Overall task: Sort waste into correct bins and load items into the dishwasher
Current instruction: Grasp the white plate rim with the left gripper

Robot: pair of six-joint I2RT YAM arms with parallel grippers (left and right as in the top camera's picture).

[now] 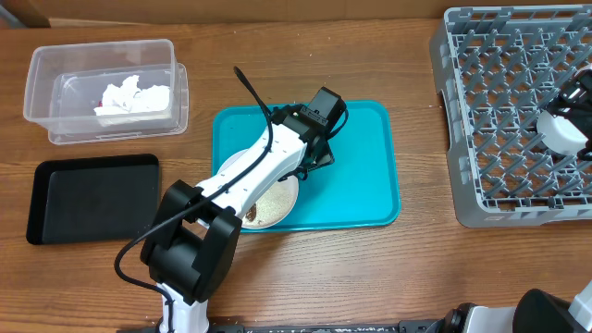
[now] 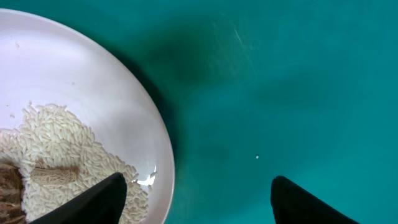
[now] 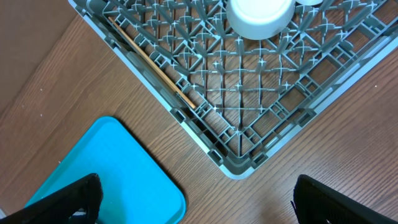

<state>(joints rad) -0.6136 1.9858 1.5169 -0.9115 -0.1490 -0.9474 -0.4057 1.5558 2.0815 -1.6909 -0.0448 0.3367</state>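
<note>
L claw [image 2: 198,180] spread astride plate [image 2: 74,68] rim; R claw [image 3: 196,183] spread wide by rack [image 3: 233,165] corner.

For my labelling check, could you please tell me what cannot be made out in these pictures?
- Overhead: the left arm hides most of the round white plate on the teal plastic tray.
- Left wrist: the brown food scrap is cut off by the left edge.
- Overhead: a red speck in the clear plastic tub is too small to identify.
- Overhead: the right arm is cut off by the right edge.
</note>
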